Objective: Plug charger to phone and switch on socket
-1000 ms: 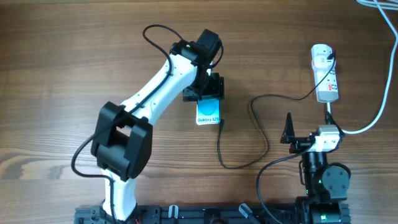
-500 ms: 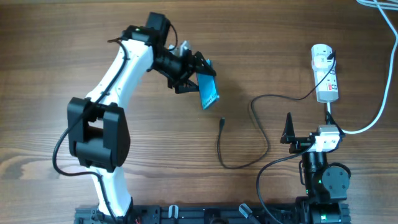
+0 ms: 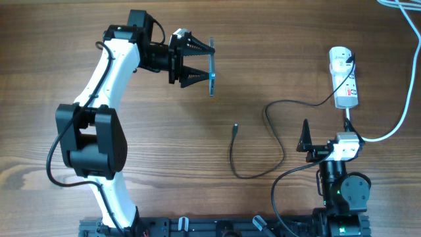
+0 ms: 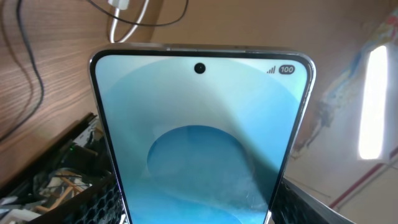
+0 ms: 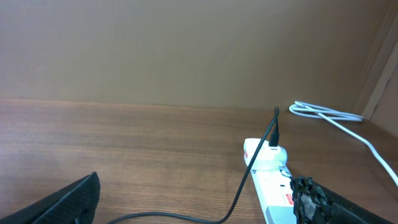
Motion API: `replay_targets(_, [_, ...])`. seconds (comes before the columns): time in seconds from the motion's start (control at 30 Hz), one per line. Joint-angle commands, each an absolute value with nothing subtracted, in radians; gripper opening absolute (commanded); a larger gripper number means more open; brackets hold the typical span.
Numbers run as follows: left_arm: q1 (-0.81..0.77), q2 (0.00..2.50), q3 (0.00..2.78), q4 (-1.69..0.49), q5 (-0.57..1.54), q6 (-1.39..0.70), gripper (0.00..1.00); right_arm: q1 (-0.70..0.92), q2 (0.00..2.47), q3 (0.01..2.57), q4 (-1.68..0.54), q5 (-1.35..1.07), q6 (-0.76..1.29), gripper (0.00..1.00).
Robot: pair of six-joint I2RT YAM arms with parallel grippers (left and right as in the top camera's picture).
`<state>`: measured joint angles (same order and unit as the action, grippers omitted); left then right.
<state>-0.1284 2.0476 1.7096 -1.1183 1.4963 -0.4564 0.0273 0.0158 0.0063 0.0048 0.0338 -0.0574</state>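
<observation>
Wooden tabletop (image 3: 66,39), phone (image 3: 212,72) edge-on between left jaws.

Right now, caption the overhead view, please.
Left hand holds phone edge-on; charger tip lies loose on table.

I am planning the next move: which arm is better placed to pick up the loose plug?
Right, I think. The right gripper is open and empty, and the plug lies loose on the table between the arms. The left gripper is busy holding the phone in the air.
</observation>
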Motion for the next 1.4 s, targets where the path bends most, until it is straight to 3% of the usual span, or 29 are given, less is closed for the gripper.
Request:
replay_targets(0.0, [-0.118, 2.01, 1.71, -1.119, 1.577, -0.493, 0.76, 0.022, 0.01, 0.005, 0.008, 0.026, -0.05, 1.0])
replay_targets(0.23, [-0.115, 2.01, 1.71, -1.119, 1.577, -0.592, 0.76, 0.022, 0.01, 0.005, 0.008, 0.026, -0.05, 1.0])
replay_targets(1.37, [-0.113, 2.01, 1.71, -1.169, 1.577, -0.618, 0.76, 0.022, 0.01, 0.005, 0.008, 0.026, -0.05, 1.0])
